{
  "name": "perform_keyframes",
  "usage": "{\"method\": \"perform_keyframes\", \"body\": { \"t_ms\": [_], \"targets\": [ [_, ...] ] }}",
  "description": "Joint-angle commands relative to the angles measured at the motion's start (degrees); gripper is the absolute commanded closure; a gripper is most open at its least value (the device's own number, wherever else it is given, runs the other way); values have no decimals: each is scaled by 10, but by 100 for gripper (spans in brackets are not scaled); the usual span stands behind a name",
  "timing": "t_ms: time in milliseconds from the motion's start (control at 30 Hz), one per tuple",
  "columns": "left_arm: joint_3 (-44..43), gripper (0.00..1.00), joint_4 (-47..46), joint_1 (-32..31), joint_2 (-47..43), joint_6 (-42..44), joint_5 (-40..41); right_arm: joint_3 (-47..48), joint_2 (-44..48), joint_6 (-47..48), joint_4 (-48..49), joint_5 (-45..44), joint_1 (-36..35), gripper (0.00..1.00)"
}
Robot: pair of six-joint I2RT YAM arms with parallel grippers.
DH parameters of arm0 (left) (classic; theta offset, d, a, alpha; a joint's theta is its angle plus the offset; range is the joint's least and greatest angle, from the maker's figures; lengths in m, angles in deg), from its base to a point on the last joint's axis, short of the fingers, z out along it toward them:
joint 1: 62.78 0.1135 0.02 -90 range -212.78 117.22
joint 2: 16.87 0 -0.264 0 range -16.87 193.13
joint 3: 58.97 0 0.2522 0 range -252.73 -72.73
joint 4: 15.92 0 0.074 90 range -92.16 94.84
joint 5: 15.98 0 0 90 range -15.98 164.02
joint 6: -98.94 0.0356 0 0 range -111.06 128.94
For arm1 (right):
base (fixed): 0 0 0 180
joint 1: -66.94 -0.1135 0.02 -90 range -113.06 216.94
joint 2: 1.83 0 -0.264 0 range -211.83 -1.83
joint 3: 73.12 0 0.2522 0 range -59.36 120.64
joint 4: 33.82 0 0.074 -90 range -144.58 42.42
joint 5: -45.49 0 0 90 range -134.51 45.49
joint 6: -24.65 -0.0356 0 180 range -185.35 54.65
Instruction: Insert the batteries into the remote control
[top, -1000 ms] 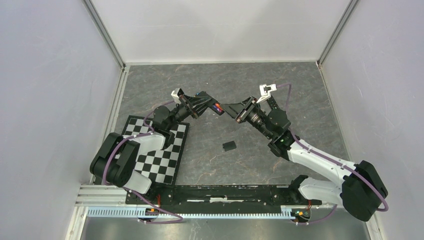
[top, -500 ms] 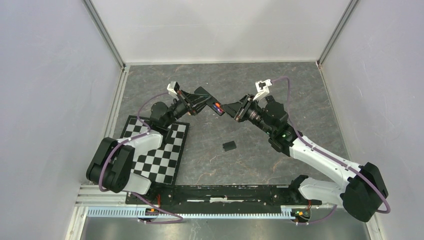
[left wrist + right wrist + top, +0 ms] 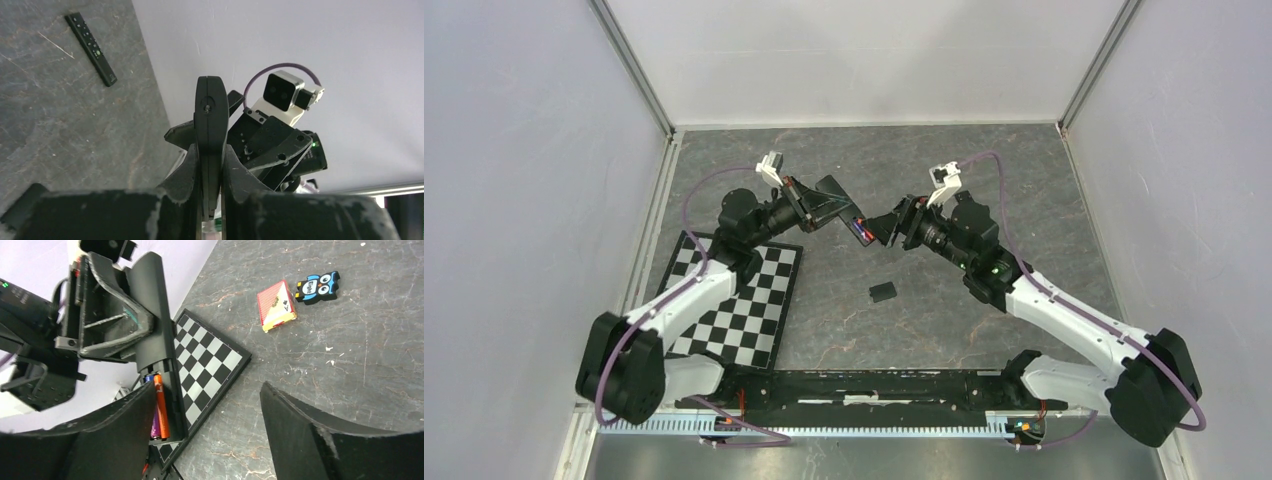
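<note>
The left gripper [image 3: 211,156] is clamped on the black remote control [image 3: 152,310], held off the table at 11 o'clock from a small black piece [image 3: 882,292]. Its open compartment holds the batteries [image 3: 159,407], an orange cell beside a purple one, partly hidden behind a finger of the right gripper [image 3: 207,390]. That gripper's jaws stand wide and empty at the remote's 3 o'clock; contact there cannot be told.

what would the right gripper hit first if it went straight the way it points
Most likely the open battery end of the remote control held by the left gripper. Seen from the right gripper, it sits off to one side, so it might just miss.
</note>
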Motion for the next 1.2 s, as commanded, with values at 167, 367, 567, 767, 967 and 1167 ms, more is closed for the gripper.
{"method": "perform_keyframes", "body": {
  "t_ms": [167, 367, 567, 767, 967, 1167],
  "targets": [
    [-56, 98, 206, -2, -81, 204, 34, -11, 57, 88, 35, 67, 46, 15],
    [-62, 98, 322, 1, -109, 251, 139, 2, 38, 352, -53, 130, 56, 10],
    [-61, 98, 451, 9, -144, 256, 275, 53, -87, 623, -255, 223, 54, 9],
    [-69, 98, 479, 20, -158, 260, 286, 60, -175, 751, -290, 231, 38, 10],
    [-73, 98, 483, 33, -153, 264, 267, 61, -246, 789, -274, 215, 18, 7],
    [-73, 98, 478, 41, -146, 267, 259, 44, -276, 815, -247, 155, -2, 9]
  ]
}}
